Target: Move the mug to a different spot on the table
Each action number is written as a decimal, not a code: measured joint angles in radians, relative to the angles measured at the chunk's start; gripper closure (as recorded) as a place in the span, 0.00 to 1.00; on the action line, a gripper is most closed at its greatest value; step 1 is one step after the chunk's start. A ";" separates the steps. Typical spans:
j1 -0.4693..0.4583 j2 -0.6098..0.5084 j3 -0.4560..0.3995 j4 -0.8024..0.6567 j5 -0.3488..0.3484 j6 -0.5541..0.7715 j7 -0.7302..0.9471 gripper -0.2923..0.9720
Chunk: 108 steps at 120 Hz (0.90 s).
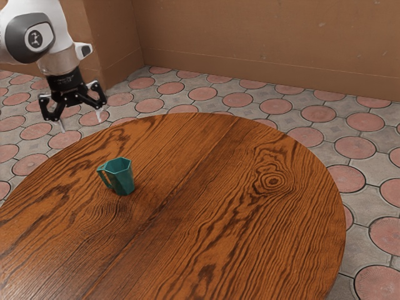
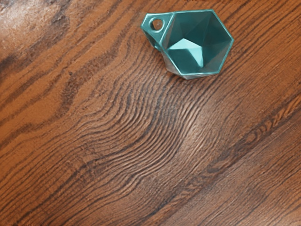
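Note:
A teal faceted mug (image 1: 117, 174) stands upright on the round wooden table (image 1: 206, 206), toward the exterior view's left, with its handle pointing to the left. My black gripper (image 1: 79, 120) hangs open high above the table's far left edge, well above and behind the mug, with nothing between its fingers. From the wrist camera I look down into the mug (image 2: 193, 43), whose six-sided rim and small ring handle are plain against the wood grain.
The table's wide wooden top (image 2: 141, 150) stretches to the exterior view's right and front of the mug. Beyond the table lie a floor of round reddish tiles (image 1: 312, 112) and a brown wall (image 1: 262, 37).

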 joint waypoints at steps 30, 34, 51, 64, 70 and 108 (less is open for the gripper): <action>-0.002 0.073 0.079 -0.126 -0.001 0.213 -0.311 0.25; -0.002 0.098 0.090 -0.128 -0.003 0.238 -0.347 0.25; 0.009 0.152 0.121 -0.131 -0.032 0.312 -0.487 0.25; 0.031 0.206 0.125 -0.127 -0.048 0.364 -0.593 0.25; 0.029 0.234 0.126 -0.125 -0.059 0.384 -0.637 0.25; 0.018 0.331 0.154 -0.116 -0.151 0.455 -0.842 0.25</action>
